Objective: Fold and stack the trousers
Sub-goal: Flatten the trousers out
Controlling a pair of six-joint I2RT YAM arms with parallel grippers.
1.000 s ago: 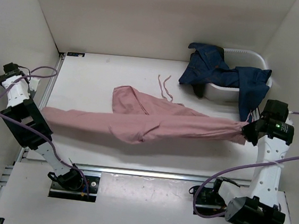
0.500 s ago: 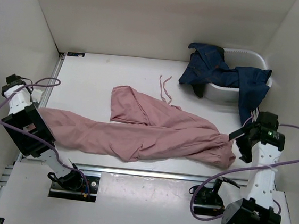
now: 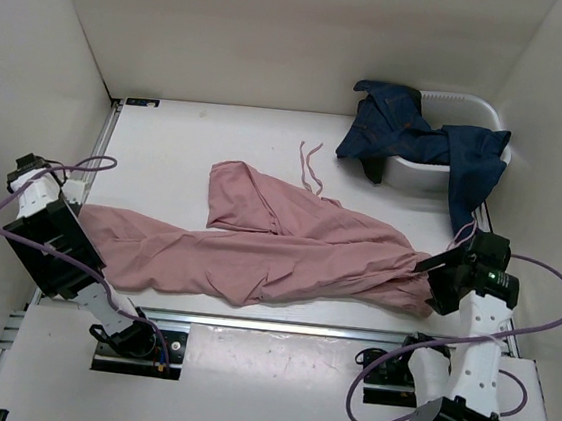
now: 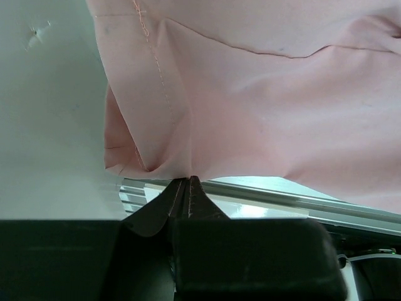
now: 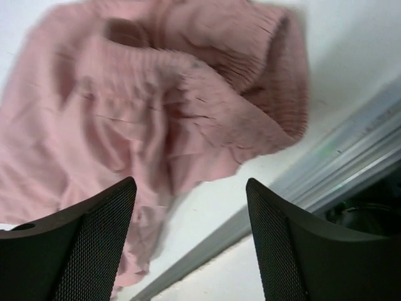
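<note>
Left jaws clench a fold of the trousers (image 3: 277,250); right jaws stand released, the cuff (image 5: 250,94) just beyond them.

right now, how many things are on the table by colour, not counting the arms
pink: dusty-pink soft-fabric trousers: 1
blue: dark blue denim heap, draped over the tub: 1
white: white plastic tub: 1
total: 3
</note>
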